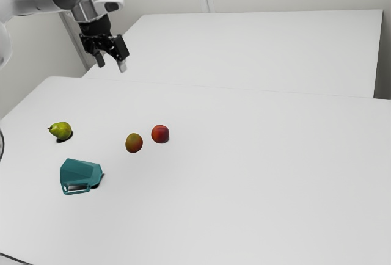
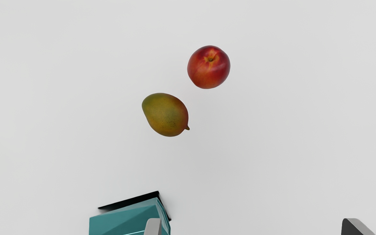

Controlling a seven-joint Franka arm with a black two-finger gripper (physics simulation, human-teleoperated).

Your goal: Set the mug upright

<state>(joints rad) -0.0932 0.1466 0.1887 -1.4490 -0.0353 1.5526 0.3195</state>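
The teal mug (image 1: 82, 172) lies on its side on the white table, its handle toward the exterior view's bottom edge. My gripper (image 1: 112, 65) hangs high above the table, well apart from the mug, near the exterior view's upper left. In the wrist view the mug (image 2: 122, 218) is partly cut off by the bottom edge, with one fingertip overlapping it in the picture. The gripper (image 2: 251, 227) has its two fingertips wide apart with nothing held between them.
A mango (image 1: 134, 143) and a red nectarine (image 1: 160, 134) lie close together, beyond the mug toward the exterior view's right. A green pear (image 1: 60, 130) rests behind the mug. The white table (image 1: 256, 185) extends widely toward the exterior view's right.
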